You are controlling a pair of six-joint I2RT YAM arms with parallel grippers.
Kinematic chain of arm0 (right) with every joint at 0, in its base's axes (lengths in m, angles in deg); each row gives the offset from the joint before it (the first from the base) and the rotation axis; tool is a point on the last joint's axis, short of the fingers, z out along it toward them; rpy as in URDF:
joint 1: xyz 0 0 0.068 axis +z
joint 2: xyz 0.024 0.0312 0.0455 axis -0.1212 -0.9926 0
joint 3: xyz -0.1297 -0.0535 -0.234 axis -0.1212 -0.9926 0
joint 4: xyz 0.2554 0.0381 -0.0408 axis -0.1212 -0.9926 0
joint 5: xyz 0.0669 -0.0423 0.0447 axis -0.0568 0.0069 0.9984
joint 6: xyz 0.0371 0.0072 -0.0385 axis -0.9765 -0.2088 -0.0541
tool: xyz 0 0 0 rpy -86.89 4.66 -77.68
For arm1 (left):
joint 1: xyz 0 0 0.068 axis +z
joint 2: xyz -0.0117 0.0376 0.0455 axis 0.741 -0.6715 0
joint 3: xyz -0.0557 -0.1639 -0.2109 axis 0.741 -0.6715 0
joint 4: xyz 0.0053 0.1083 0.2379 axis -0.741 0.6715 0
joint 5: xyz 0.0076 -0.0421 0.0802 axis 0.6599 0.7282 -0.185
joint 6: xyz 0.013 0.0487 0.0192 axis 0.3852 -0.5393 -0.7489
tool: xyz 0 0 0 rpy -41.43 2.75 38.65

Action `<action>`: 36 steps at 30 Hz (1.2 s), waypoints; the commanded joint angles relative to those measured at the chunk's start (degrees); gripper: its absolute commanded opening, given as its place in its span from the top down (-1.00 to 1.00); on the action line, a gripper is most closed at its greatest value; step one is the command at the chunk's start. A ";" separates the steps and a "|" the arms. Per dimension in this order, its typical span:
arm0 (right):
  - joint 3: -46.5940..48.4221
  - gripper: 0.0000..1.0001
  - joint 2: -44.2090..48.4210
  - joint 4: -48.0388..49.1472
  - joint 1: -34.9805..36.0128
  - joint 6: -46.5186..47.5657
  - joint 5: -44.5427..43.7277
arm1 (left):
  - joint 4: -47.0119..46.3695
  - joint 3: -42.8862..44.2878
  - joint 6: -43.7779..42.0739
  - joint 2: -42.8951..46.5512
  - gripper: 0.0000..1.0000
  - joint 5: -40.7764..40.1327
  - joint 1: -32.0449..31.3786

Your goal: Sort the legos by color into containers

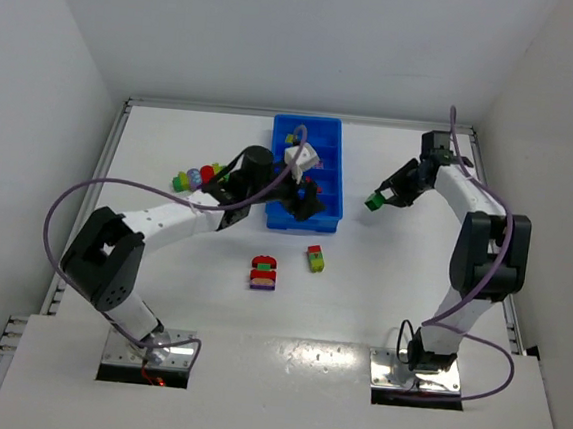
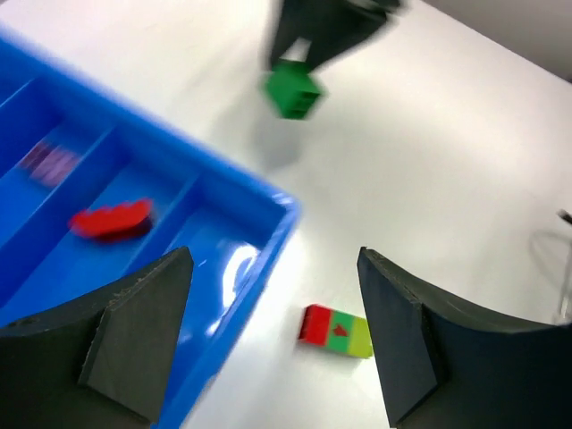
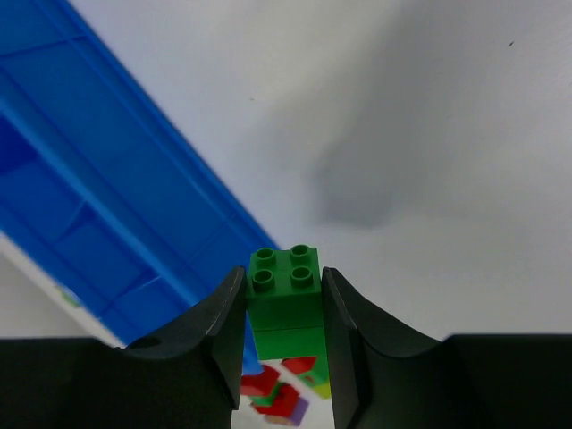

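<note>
Plainly the right gripper (image 3: pixel 284 308) is clamped on a green brick (image 3: pixel 284 279), pads flat on two opposite sides, studs showing on the free face. It hangs in the air to the right of the tray (image 1: pixel 340 184), apart from it and off the table.

The left gripper (image 2: pixel 277 331) hovers over the tray's near corner with its jaws apart and nothing between them. Below it, one compartment holds a red brick (image 2: pixel 112 219); the next holds something purple, too blurred to name.

On the table near the tray's near end lies a red-green-yellow cluster (image 1: pixel 315 258), with a red-purple cluster (image 1: pixel 263 273) beside it.

A brick like this is likely light, stiff and slick-sided. It should not crush under a firm squeeze, but it could twist or slip if pinched at a corner. The flat side walls below the studs look the best hold. The clusters probably need both grippers, one on each brick, to pull them apart.
</note>
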 commanded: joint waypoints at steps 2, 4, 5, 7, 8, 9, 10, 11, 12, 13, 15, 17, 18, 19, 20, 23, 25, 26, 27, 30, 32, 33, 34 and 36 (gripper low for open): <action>-1.35 1.00 6.21 -1.20 -1.22 -8.53 5.51 | -7.19 -0.66 -12.69 -1.26 -0.58 7.48 -3.70; -3.99 1.00 9.28 -1.72 -2.53 -9.33 6.99 | -7.72 1.09 -15.07 -3.29 -0.58 8.45 -5.55; -4.88 1.00 10.34 -1.73 -2.54 -9.33 7.53 | -7.72 1.88 -16.91 -4.35 -0.58 8.45 -6.16; -7.34 1.00 13.51 -2.25 -3.94 -9.86 8.24 | -8.24 3.91 -20.08 -7.25 -0.58 9.77 -6.96; -8.04 1.00 14.39 -2.25 -4.56 -9.86 9.11 | -8.94 3.91 -21.57 -8.47 -0.58 10.29 -7.74; -9.35 1.00 15.27 -2.78 -4.56 -9.86 9.81 | -9.73 3.91 -23.15 -8.49 -0.61 10.30 -8.71; -9.89 1.00 16.84 -3.30 -5.17 -9.86 9.82 | -10.26 3.91 -24.56 -9.36 -0.61 9.60 -9.33; -10.94 1.00 17.55 -3.31 -5.79 -10.55 10.34 | -10.96 3.91 -26.92 -9.37 -0.61 9.07 -9.86; -10.95 1.00 18.69 -4.01 -5.79 -11.17 10.96 | -12.63 3.91 -27.47 -10.15 -0.61 8.55 -10.38; -11.82 1.00 18.70 -4.01 -6.40 -11.18 10.96 | -13.42 3.91 -27.47 -10.85 -0.63 8.54 -10.39; -12.88 1.00 20.28 -4.01 -7.02 -13.10 10.96 | -15.09 3.91 -29.05 -11.38 -0.63 8.54 -11.00; -14.46 1.00 21.07 -4.54 -7.55 -15.03 10.96 | -18.95 3.39 -29.75 -11.39 -0.63 6.62 -12.93; -14.46 1.00 21.77 -5.15 -8.07 -15.83 10.96 | -20.10 2.69 -30.45 -11.39 -0.63 6.08 -13.46; -15.16 1.00 21.78 -5.15 -8.08 -16.44 10.96 | -21.77 2.68 -30.46 -12.00 -0.63 5.12 -14.07; -15.69 1.00 22.30 -5.85 -8.08 -17.75 10.96 | -22.57 2.68 -31.16 -12.70 -0.61 3.63 -15.21; -16.22 1.00 22.83 -6.39 -8.60 -19.17 10.96 | -26.26 2.68 -31.69 -14.37 -0.61 1.52 -17.15; -16.74 1.00 23.54 -6.39 -8.60 -19.79 11.57 | -27.49 3.21 -32.48 -15.43 -0.58 -0.33 -17.94; -16.75 1.00 23.54 -6.39 -9.13 -20.40 11.58 | -28.02 3.91 -33.01 -15.95 -0.58 -0.34 -17.95; -16.75 1.00 23.54 -6.39 -9.13 -20.40 12.27 | -28.02 5.04 -33.01 -17.09 -0.56 -0.95 -18.47; -16.75 1.00 23.54 -5.77 -9.13 -21.02 12.98 | -28.02 6.72 -31.96 -18.24 -0.56 -0.95 -19.00; -16.23 1.00 23.01 -5.77 -9.13 -21.02 13.77 | -28.02 7.95 -31.96 -19.73 -0.56 -2.09 -19.00; -16.22 1.00 23.01 -5.77 -9.13 -21.02 14.38 | -28.02 7.96 -31.96 -19.74 -0.56 -2.09 -19.00; -16.22 1.00 23.01 -5.77 -9.13 -21.02 14.39 | -28.54 8.48 -31.96 -20.35 -0.56 -2.96 -19.52; -16.22 1.00 23.01 -5.24 -9.13 -21.02 14.39 | -28.55 9.27 -31.35 -21.06 -0.56 -3.68 -19.53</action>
